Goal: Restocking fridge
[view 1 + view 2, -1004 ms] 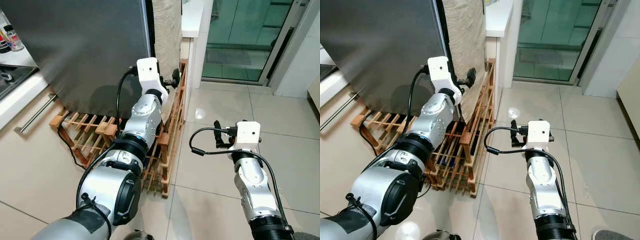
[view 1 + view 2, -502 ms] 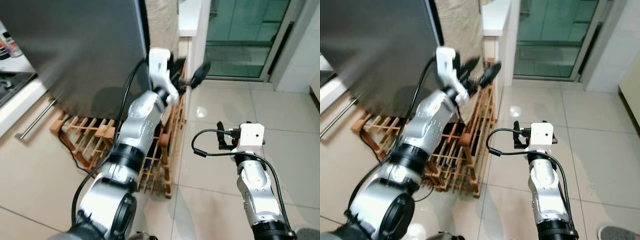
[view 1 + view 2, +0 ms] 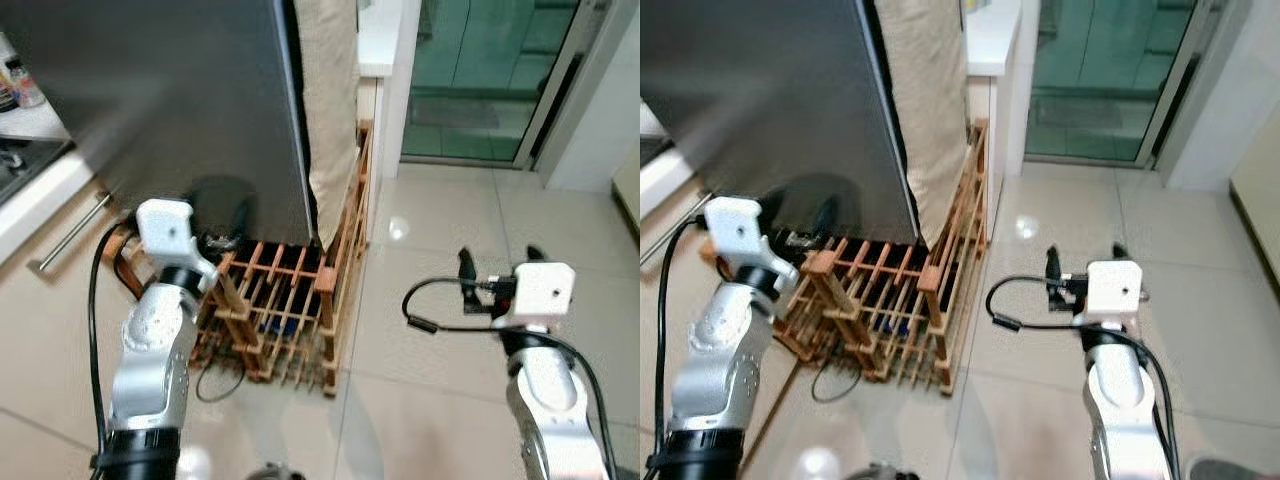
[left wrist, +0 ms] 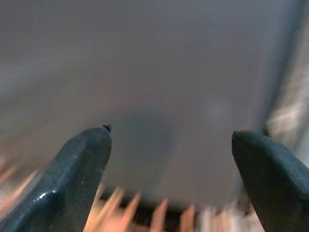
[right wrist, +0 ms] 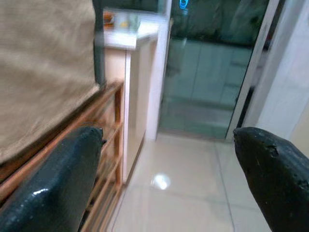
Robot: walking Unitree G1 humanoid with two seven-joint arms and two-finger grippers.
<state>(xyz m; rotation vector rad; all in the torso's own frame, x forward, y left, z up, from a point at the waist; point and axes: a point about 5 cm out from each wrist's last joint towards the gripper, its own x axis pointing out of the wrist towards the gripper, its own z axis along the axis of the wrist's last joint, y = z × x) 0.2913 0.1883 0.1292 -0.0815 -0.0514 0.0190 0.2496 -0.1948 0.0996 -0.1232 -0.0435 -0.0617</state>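
- The left tool (image 4: 169, 179) has its fingers spread wide with nothing between them; it points at the dark grey fridge (image 3: 180, 90) door, low down, just above the wooden rack (image 3: 285, 310).
- The left arm is bent and raised in front of the fridge's lower left part, its white wrist block near the rack's left end, apart from the door.
- The right tool (image 5: 169, 179) is also wide open and holds nothing; it hangs over the bare tiled floor (image 3: 440, 230), well apart from the fridge, pointing towards the glass door (image 3: 480, 70).
- The right arm reaches forward, forearm upright, a black cable looping off its wrist.
- The fridge door is closed; a beige cloth (image 3: 330, 100) hangs along its right edge, down to the rack.
- The rack stands on the floor against the fridge's base and right side.
- Open floor lies right of the rack, up to the glass door.
- A counter (image 3: 40, 170) with a drawer handle borders the left.
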